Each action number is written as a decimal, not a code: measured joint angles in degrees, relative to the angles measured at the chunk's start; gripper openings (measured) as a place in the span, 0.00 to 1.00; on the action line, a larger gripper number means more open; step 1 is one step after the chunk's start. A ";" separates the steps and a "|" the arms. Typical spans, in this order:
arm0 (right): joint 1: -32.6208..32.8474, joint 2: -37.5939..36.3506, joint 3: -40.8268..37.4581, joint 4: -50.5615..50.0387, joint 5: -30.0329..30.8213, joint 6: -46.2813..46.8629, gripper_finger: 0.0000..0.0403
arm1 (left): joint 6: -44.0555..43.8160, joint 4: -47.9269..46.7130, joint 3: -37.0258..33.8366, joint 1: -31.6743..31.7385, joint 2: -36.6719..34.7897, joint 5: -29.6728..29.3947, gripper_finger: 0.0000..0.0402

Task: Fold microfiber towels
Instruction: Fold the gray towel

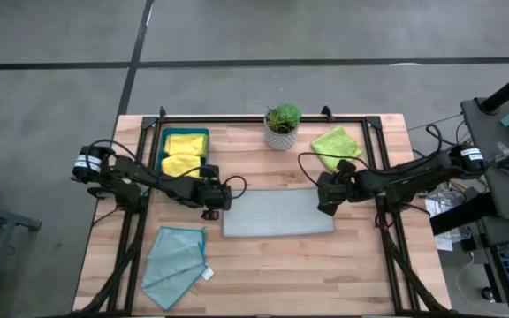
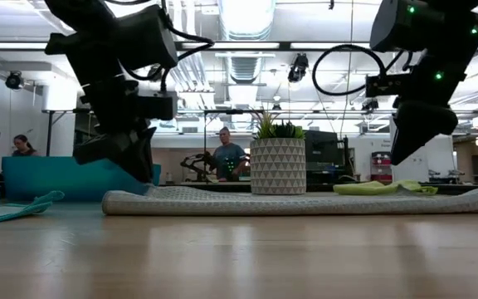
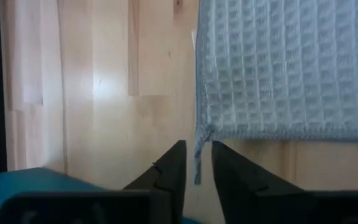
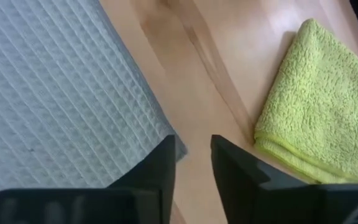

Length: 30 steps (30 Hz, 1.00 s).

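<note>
A pale grey towel [image 1: 277, 214] lies flat on the table's middle as a wide rectangle. My left gripper [image 3: 197, 146] hovers open over its far left corner [image 3: 202, 132], whose loose tip shows in the gap between the fingers. My right gripper [image 4: 192, 140] is open over the far right corner [image 4: 174, 144]. In the low view both grippers [image 2: 146, 173] [image 2: 403, 156] stand a little above the cloth. A light teal towel [image 1: 177, 256] lies crumpled at the near left. A lime green towel [image 1: 337, 144] lies far right. Yellow towels [image 1: 184, 152] sit in the tray.
A dark teal tray [image 1: 159, 148] stands at the far left, just behind my left arm. A potted plant [image 1: 282, 124] stands at the far middle. Bare wood [image 1: 325, 274] stretches along the near right. People show in the room beyond the table.
</note>
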 joint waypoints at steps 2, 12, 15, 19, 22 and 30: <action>0.00 0.00 0.90 -0.04 -0.77 0.67 0.28 | 0.00 -0.02 0.61 0.00 0.00 0.00 0.21; 0.45 -1.40 3.42 -2.68 -11.52 17.60 0.34 | 0.04 -2.67 6.52 -0.46 -1.71 1.06 0.27; 1.66 -2.63 2.52 -3.14 -13.71 22.19 0.34 | -0.33 -2.13 8.58 -1.34 -1.99 3.13 0.27; 3.57 -4.64 1.34 -2.85 -14.56 28.01 0.34 | -2.33 0.97 8.94 -3.40 -1.99 6.13 0.27; 5.21 -5.56 0.13 -2.71 -14.56 32.16 0.35 | -4.57 4.00 7.80 -5.38 -1.95 7.39 0.27; 8.28 -5.90 -4.83 -2.33 -14.55 42.21 0.48 | -11.61 11.45 5.23 -10.38 -1.84 7.64 0.27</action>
